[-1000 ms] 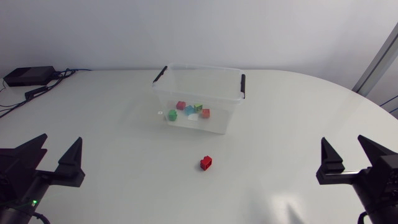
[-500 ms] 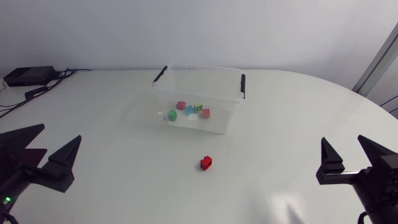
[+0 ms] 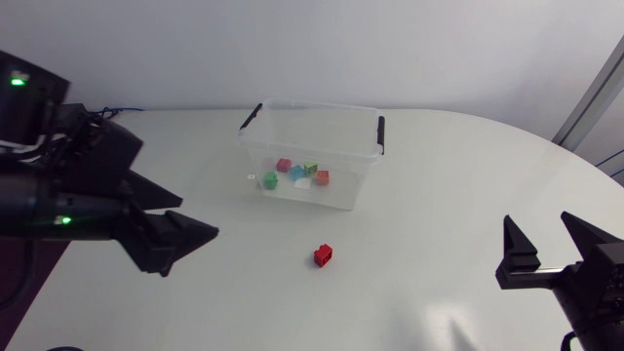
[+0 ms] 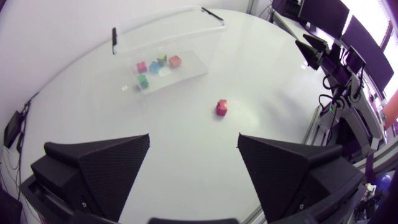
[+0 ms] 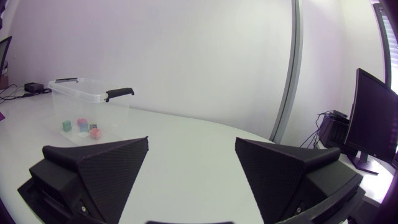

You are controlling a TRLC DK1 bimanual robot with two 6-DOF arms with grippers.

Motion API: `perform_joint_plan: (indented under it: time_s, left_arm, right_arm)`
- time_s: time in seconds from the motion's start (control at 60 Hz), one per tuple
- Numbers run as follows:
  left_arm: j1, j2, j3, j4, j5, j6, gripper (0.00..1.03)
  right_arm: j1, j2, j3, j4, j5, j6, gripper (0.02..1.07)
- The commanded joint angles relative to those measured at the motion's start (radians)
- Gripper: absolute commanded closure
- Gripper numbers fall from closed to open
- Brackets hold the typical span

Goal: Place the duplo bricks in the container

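A single red duplo brick [image 3: 324, 255] lies on the white table in front of the clear container [image 3: 363, 185], which has black handle clips and holds several coloured bricks [image 3: 297, 174]. My left gripper [image 3: 198, 217] hangs raised over the table's left side, open and empty, its fingers pointing toward the red brick. In the left wrist view the red brick [image 4: 221, 107] is ahead of the open gripper [image 4: 194, 138], and the container [image 4: 186, 67] is farther off. My right gripper [image 3: 537, 222] stands open and empty at the front right. In its own view this gripper [image 5: 191, 142] has the container [image 5: 93, 99] off to the left.
A black box [image 4: 12, 126] with cables [image 3: 107, 112] sits at the table's back left corner. The rounded table edge [image 3: 585, 166] curves past the right arm. Bare tabletop surrounds the red brick.
My left arm has risen from the front left corner and swung in over the table, toward the red brick. The right arm and the bricks have not moved.
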Motion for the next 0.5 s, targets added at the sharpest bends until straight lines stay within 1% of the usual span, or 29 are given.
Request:
perform_joint_plan:
  time_s: [0.0, 0.067, 0.117, 0.167, 0.267, 0.317, 0.367, 0.483]
  left_arm:
    - [-0.023, 0.104, 0.036, -0.014, 0.028, -0.042, 0.04]
    - [-0.031, 0.167, 0.051, -0.014, 0.039, -0.042, 0.04]
    - [-0.054, 0.203, 0.054, -0.015, 0.039, -0.034, 0.04]
    - [-0.085, 0.243, 0.054, -0.01, 0.039, -0.019, 0.04]
    - [-0.157, 0.316, 0.056, 0.032, 0.034, -0.003, 0.04]
    - [-0.188, 0.361, 0.064, 0.057, 0.02, -0.003, 0.04]
    - [-0.237, 0.428, 0.088, 0.071, -0.023, -0.009, 0.04]
    - [-0.273, 0.519, 0.124, 0.115, -0.036, -0.016, 0.04]
  right_arm:
    - [-0.005, -0.009, -0.022, 0.012, -0.008, -0.011, 0.06]
    - [-0.005, -0.009, -0.022, 0.012, -0.008, -0.011, 0.06]
    - [-0.005, -0.009, -0.022, 0.012, -0.008, -0.011, 0.06]
    - [-0.005, -0.009, -0.022, 0.012, -0.008, -0.011, 0.06]
    - [-0.005, -0.009, -0.022, 0.012, -0.008, -0.009, 0.06]
    - [-0.005, -0.009, -0.022, 0.012, -0.008, -0.011, 0.06]
    - [-0.005, -0.009, -0.022, 0.012, -0.008, -0.009, 0.06]
    - [-0.005, -0.009, -0.022, 0.012, -0.008, -0.011, 0.06]
